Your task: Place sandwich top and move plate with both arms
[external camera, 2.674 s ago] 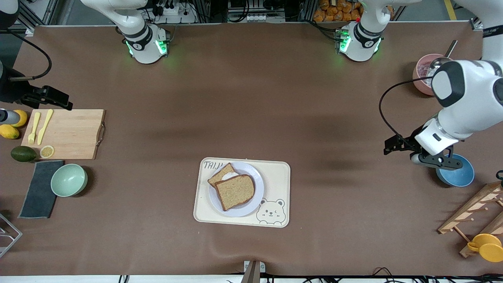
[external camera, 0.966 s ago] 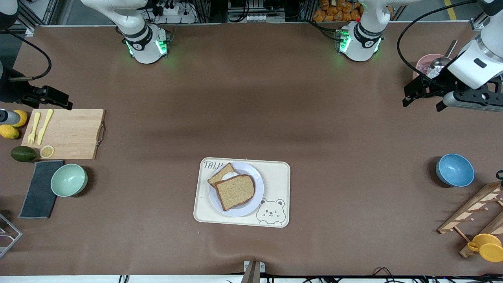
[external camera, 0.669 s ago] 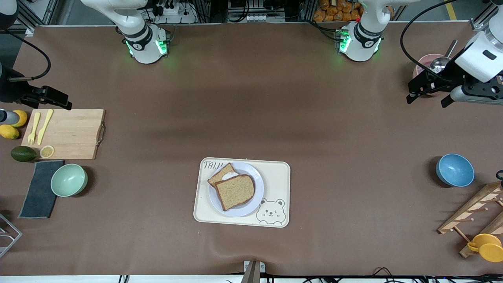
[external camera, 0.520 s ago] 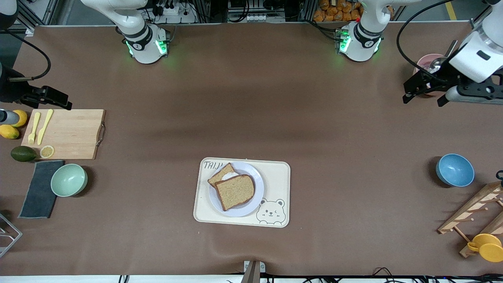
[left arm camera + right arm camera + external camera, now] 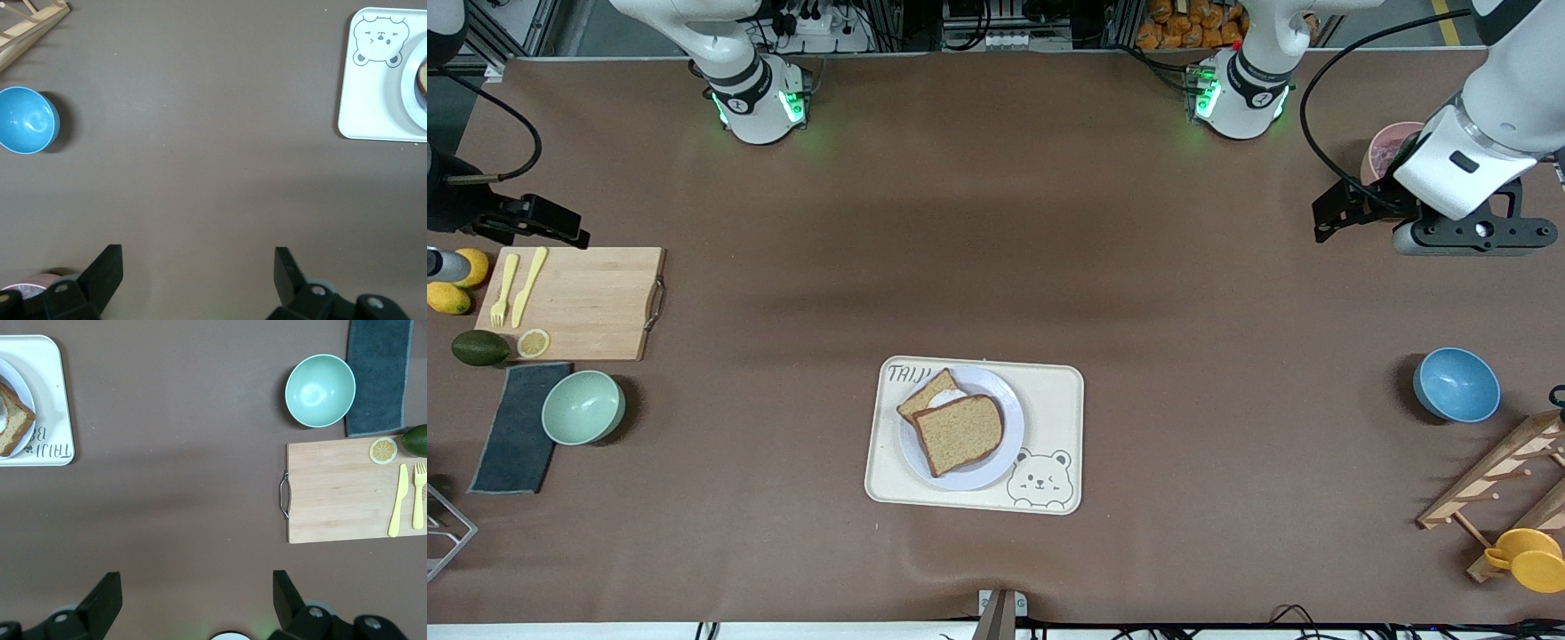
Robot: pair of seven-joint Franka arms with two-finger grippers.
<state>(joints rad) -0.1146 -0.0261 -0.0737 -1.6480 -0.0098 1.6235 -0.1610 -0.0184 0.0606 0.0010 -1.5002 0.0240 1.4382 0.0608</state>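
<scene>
Brown wholemeal bread slice (image 5: 959, 434) lies askew on egg slice, on round lavender-grey plate (image 5: 1009, 444) in cream tray, tabletop's near-middle. I see left gripper (image 5: 198, 277) and right gripper (image 5: 197, 600) wide, empty. Risk: bread sliding when plate moves.

Light: bright, even, from above
Shadows: soft dark patches on table (image 5: 996, 267), small one beside blue bowl (image 5: 1456, 384)
Focus: sharp everywhere
</scene>
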